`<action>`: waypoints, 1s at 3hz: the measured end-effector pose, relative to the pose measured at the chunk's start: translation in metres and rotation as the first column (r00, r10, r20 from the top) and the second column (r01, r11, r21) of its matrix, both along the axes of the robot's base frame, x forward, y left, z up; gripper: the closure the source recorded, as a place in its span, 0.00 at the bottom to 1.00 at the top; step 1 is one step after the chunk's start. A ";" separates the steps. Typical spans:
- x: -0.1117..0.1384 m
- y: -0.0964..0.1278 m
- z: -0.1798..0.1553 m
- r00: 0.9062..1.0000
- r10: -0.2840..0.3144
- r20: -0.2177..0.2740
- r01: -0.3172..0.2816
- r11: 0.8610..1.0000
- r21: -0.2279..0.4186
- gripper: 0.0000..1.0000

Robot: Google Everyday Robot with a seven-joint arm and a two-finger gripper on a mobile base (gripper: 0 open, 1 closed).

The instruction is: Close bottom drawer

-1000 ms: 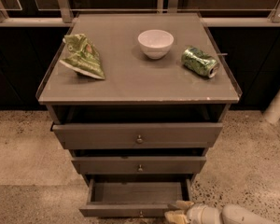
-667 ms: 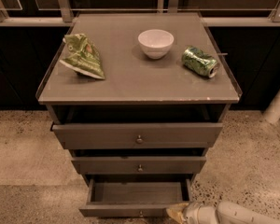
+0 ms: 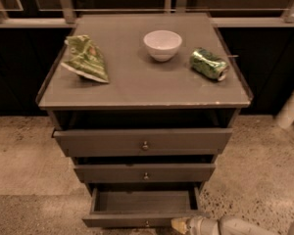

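The bottom drawer (image 3: 137,220) is the lowest of three grey-brown fronts on the cabinet. It stands pulled out, its empty inside showing, with a tiny knob (image 3: 147,223) at the centre of its front. My gripper (image 3: 180,224) is at the bottom edge of the view, at the right end of the drawer's front panel, with the white arm (image 3: 235,226) trailing off to the right.
The top drawer (image 3: 143,142) and middle drawer (image 3: 144,173) also stand slightly out. On the cabinet top (image 3: 137,87) lie a green chip bag (image 3: 85,58), a white bowl (image 3: 162,44) and a green can (image 3: 208,64) on its side. Speckled floor surrounds the cabinet.
The gripper has stayed at the right end of the bottom drawer's front, but has moved down. The drawer stands as far out as before.
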State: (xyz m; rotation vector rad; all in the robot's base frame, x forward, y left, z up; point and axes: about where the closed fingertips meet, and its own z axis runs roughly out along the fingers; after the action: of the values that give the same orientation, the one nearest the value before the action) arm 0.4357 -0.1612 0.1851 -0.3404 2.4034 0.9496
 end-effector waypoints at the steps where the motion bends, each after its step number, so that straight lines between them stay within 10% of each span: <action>1: 0.000 0.000 0.001 1.000 0.000 0.000 0.000 1.000 0.000 1.00; 3: 0.043 0.003 -0.003 0.993 -0.094 0.076 0.093 0.996 0.011 1.00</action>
State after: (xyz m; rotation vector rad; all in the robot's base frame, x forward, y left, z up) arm 0.4787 -0.1580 0.1819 -0.2547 2.3243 0.8872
